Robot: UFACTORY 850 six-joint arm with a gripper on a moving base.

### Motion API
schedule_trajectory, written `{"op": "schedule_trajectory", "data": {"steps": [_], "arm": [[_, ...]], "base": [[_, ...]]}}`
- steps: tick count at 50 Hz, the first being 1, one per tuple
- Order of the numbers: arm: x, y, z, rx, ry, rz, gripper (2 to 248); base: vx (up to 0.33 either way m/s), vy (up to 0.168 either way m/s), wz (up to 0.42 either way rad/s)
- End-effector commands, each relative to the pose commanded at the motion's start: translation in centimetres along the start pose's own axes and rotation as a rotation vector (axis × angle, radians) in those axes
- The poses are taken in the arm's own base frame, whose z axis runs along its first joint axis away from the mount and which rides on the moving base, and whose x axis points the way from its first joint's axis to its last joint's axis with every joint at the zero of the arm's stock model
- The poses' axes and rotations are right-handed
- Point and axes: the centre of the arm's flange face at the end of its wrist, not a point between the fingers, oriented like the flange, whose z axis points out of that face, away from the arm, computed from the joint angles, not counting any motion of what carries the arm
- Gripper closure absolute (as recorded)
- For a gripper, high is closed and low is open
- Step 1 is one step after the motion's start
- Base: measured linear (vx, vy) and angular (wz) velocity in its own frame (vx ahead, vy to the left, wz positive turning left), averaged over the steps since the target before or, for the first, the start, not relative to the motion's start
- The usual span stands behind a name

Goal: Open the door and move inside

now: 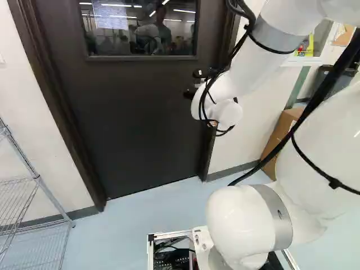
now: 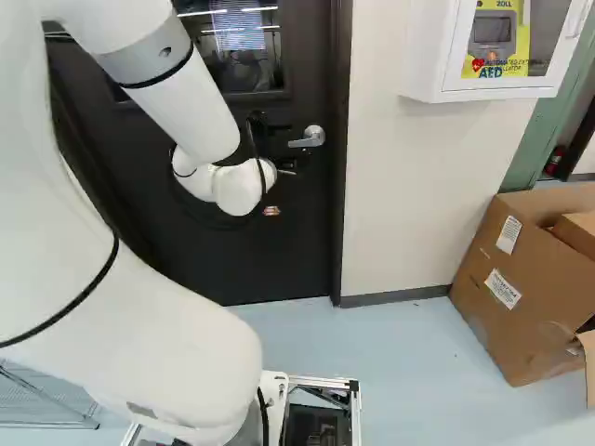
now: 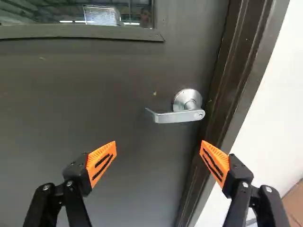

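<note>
Across the foot of both base views, pale blue floor [image 2: 400, 362]. Above it, white wall [image 2: 418, 186], with dark skirting along its base. Set into that wall, a large dark door [image 1: 140, 112], closed in its dark brown frame [image 3: 248, 56]. Rising from the foot of both base views and reaching toward the door, a white arm [image 2: 121, 307] with black cables strapped along it. At the left of the left base view, near the wall, a wire rack [image 1: 44, 192]. At the right of the right base view, on the floor, an open cardboard box [image 2: 525, 297]. High in the door, a window [image 1: 140, 28] with reflections in the glass. Mounted on the wall above the box, a white cabinet [image 2: 423, 56] with a yellow-backed device inside.

Close before the door, fingers [image 2: 271, 211] with orange pads [image 3: 102, 163], spread wide and gripping nothing. Just ahead of them, near the door's frame-side edge and touching neither pad, a silver lever handle [image 3: 177, 117], roughly level, pointing away from the nearby frame.
</note>
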Motion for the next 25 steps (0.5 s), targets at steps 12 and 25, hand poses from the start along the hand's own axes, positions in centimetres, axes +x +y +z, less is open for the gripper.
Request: {"op": "schedule_trajectory", "data": {"steps": [12,25], "arm": [[1.4,0.1,1.0,0.02,0.026,-0.025,3],[2.9,0.3,2.2,0.048,0.054,-0.06,3]], "base": [[0.0,0.0,0.0],[0.0,0.0,0.0]]}}
